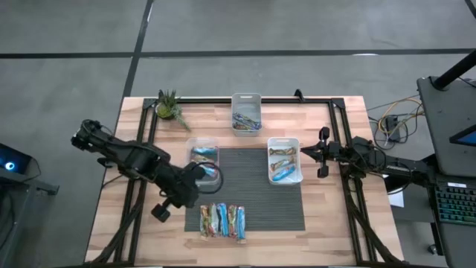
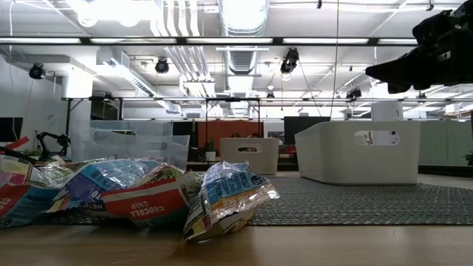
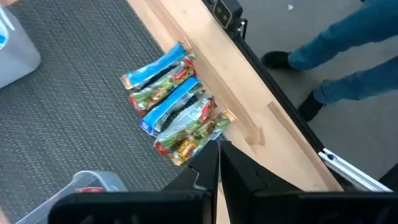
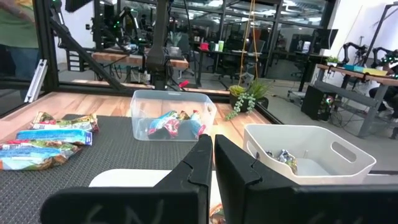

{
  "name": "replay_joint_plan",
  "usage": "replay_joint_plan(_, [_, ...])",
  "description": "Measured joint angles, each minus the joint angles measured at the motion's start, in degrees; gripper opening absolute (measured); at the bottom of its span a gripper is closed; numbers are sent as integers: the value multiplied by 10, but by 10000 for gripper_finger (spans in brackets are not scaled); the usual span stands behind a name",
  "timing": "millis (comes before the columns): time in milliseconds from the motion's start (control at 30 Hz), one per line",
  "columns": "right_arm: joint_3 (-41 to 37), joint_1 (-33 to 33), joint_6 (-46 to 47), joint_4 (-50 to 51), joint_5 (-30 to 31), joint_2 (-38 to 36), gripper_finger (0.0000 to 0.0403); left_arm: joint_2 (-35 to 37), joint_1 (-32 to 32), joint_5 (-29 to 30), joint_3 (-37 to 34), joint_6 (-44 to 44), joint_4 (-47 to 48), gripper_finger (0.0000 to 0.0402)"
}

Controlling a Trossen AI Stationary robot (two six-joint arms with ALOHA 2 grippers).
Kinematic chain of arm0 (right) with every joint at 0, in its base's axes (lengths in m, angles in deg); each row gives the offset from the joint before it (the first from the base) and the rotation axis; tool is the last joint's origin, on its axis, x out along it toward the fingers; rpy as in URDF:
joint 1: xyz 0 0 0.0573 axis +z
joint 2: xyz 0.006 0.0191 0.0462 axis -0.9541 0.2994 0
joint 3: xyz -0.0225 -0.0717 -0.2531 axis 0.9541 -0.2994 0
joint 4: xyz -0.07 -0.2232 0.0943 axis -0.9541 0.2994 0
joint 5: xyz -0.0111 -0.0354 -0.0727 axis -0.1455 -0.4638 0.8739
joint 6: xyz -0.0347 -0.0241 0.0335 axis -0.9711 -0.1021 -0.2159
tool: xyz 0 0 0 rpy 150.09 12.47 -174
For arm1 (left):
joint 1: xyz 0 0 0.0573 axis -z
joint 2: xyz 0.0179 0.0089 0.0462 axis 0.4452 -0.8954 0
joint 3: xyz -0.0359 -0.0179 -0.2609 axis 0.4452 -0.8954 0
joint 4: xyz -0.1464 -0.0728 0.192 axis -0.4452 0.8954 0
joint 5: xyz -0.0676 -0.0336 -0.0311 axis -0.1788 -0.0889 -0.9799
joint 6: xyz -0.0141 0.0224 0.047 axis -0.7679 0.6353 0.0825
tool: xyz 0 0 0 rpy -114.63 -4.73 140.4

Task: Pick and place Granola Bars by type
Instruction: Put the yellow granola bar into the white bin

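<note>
Several granola bars (image 1: 223, 221) lie side by side on the dark mat near the table's near edge, in blue, green and reddish wrappers; they also show in the left wrist view (image 3: 174, 109) and fill the low view's foreground (image 2: 148, 193). My left gripper (image 1: 199, 190) hovers shut above the mat, between the clear bin (image 1: 202, 153) and the row of bars, touching nothing (image 3: 219, 152). My right gripper (image 1: 303, 153) waits shut beside the white bin (image 1: 284, 161), raised off the table (image 4: 212, 146).
A clear bin (image 4: 173, 115) holds blue and red bars, the white bin (image 2: 358, 151) holds brownish and blue ones, and a third bin (image 1: 246, 113) at the far edge holds darker bars. A small plant (image 1: 169, 108) stands at the far left. A person's legs (image 3: 348, 50) stand beyond the near edge.
</note>
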Motion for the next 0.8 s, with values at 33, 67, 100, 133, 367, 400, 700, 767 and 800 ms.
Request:
replay_joint_plan(33, [0, 0, 0, 0, 0, 0, 9, 7, 3, 0, -18, -3, -15, 0])
replay_joint_plan(67, [0, 0, 0, 0, 0, 0, 9, 15, 7, 0, -37, -6, -34, 0])
replay_joint_plan(100, [0, 0, -2, 0, 0, 0, 9, 22, 9, 0, -56, -10, -54, 0])
replay_joint_plan(133, [0, 0, -2, 0, 0, 0, 9, 30, 12, 0, -76, -16, -74, 0])
replay_joint_plan(367, [0, 0, -2, 0, 0, 0, 9, 58, 19, 1, -195, -20, -186, 0])
replay_joint_plan(400, [0, 0, -1, 0, 0, 0, 9, 58, 20, 2, -206, -11, -196, 0])
replay_joint_plan(700, [0, 0, 0, 0, 0, 0, 9, 35, 27, 1, -261, 107, -271, 0])
replay_joint_plan(767, [0, 0, -2, 0, 0, 0, 9, 26, 29, 1, -262, 126, -276, 0])
replay_joint_plan(800, [0, 0, -2, 0, 0, 0, 9, 22, 29, 1, -262, 133, -279, 0])
